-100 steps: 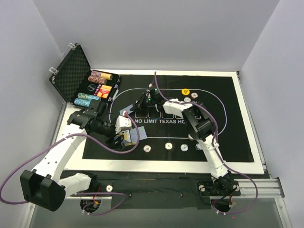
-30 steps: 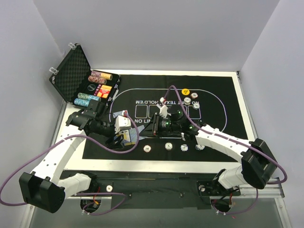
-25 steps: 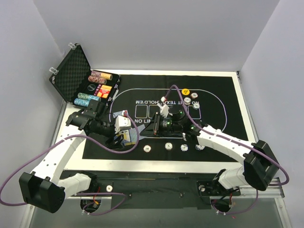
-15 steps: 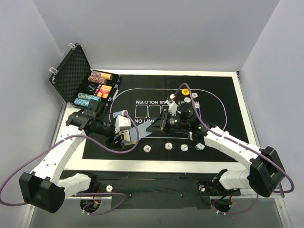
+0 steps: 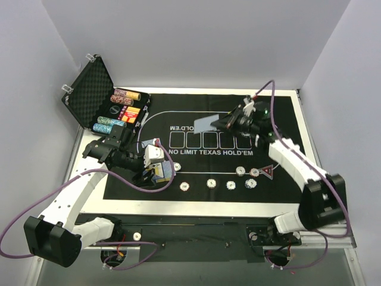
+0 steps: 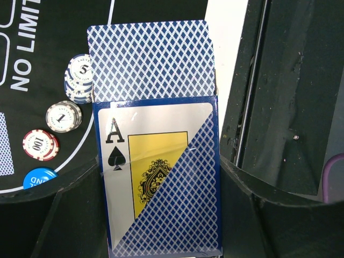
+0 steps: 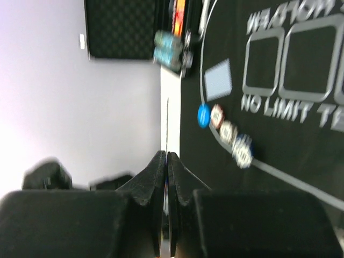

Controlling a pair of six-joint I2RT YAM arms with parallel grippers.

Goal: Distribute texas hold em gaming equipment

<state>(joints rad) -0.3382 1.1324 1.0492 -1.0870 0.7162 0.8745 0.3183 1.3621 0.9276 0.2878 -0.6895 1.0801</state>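
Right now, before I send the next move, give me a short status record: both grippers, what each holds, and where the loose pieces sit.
left gripper: shut on card box, deck sticking out the top
right gripper: shut on one playing card, held over the far side of the mat
card on mat: one, face down, near the blue button
poker chips: spread along the near oval line
red marker: right end of the chip row
case: open, chip rolls inside
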